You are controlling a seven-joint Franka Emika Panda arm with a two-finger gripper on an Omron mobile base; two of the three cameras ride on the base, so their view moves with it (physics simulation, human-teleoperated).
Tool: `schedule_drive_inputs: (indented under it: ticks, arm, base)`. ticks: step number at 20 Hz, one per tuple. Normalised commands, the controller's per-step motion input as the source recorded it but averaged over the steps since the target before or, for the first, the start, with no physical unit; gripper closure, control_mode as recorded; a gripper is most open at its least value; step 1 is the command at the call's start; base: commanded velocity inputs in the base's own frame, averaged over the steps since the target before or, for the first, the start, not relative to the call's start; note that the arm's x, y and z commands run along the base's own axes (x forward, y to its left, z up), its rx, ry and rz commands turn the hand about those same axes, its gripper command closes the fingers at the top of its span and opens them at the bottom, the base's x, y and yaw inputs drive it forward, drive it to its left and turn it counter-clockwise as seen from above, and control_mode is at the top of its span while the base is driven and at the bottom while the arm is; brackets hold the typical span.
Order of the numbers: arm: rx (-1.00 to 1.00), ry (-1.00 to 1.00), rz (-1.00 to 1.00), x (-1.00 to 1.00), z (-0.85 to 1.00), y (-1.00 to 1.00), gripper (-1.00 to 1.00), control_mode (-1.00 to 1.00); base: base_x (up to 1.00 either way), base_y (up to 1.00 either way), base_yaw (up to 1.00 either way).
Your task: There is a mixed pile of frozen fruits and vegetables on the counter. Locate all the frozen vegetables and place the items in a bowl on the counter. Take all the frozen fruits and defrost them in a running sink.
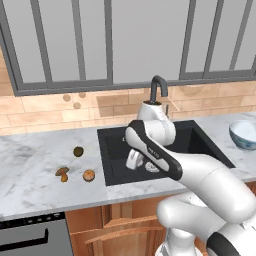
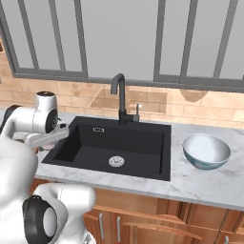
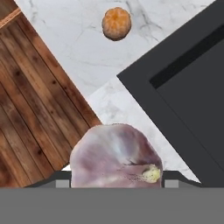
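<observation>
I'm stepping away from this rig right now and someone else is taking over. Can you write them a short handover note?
Tool: shut on the pinkish-white bulb, near the sink's left edge.
On the counter left of the sink: mushroom, orange ball, dark olive ball.
Bowl right of the sink, empty. Basin holds no food; no water visible from the faucet.
Left: bulb and mushroom into the bowl, both balls into the sink, water on.

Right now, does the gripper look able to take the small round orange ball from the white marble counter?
Probably not yet. The gripper is already shut on the pale pinkish-white bulb, so its jaws are occupied. The orange ball itself lies free on the marble counter, with nothing over it.
</observation>
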Motion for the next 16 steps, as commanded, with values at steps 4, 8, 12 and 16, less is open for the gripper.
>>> schedule_drive_inputs:
  ticks: [4, 8, 12, 16]
  arm:
    - [0.0, 0.02, 0.0, 0.01, -0.02, -0.39, 1.0, -1.0]
    - [0.0, 0.02, -0.05, 0.0, 0.0, -0.43, 1.0, -1.0]
    - [0.0, 0.01, -0.11, -0.03, 0.0, -0.39, 1.0, -1.0]
    - [0.0, 0.0, -0.12, -0.01, 0.02, -0.36, 1.0, -1.0]
  base:
    - [0.0, 0.0, 0.0]
    - [0.0, 0.0, 0.0]
    - [0.0, 0.0, 0.0]
    - [0.0, 0.0, 0.0]
